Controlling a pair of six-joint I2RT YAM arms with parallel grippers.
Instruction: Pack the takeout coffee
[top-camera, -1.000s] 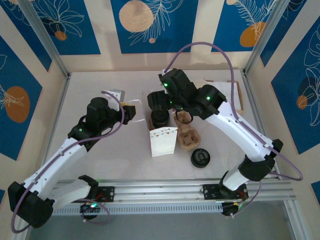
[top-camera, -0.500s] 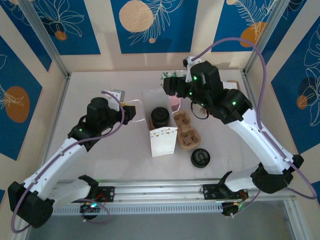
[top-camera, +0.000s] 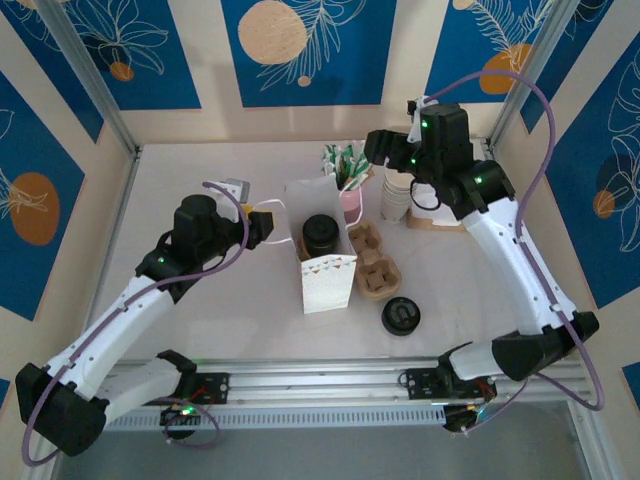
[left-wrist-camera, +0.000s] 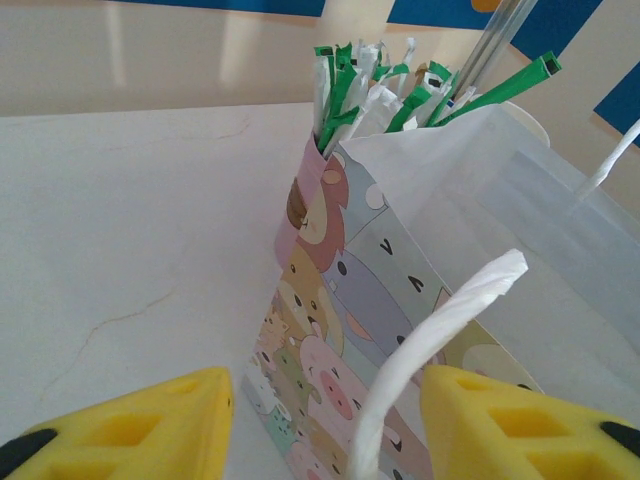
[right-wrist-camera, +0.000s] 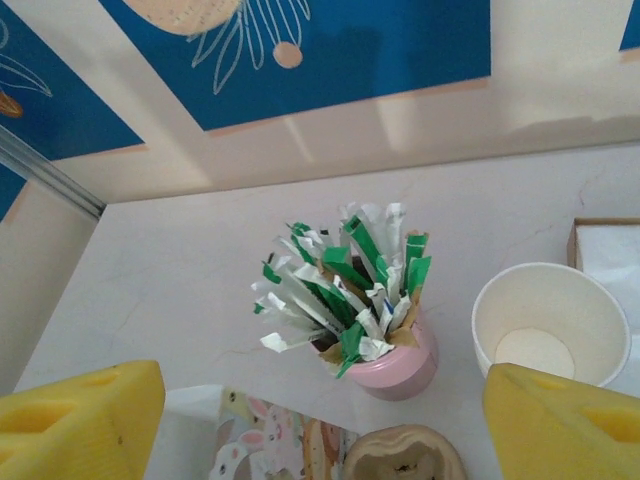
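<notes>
The takeout coffee (top-camera: 320, 233), a small cup with a black lid, stands inside the open white paper bag (top-camera: 327, 282) at mid table. My left gripper (top-camera: 266, 222) is at the bag's left side. In the left wrist view its yellow fingers (left-wrist-camera: 150, 425) stand apart around the bag's white twisted handle (left-wrist-camera: 440, 330), which lies close to the right finger and is not pinched. My right gripper (top-camera: 382, 148) hangs open and empty high over the pink holder of packets (right-wrist-camera: 395, 360), behind the bag.
A brown cup carrier (top-camera: 372, 262) lies right of the bag, with a low black lid stack (top-camera: 400, 317) in front of it. A stack of pale paper cups (top-camera: 400, 195) stands at the back right beside a napkin box (top-camera: 455, 205).
My right gripper has lifted away from over the bag and swung back and to the right. The coffee stays in the bag. The left arm has held its place.
</notes>
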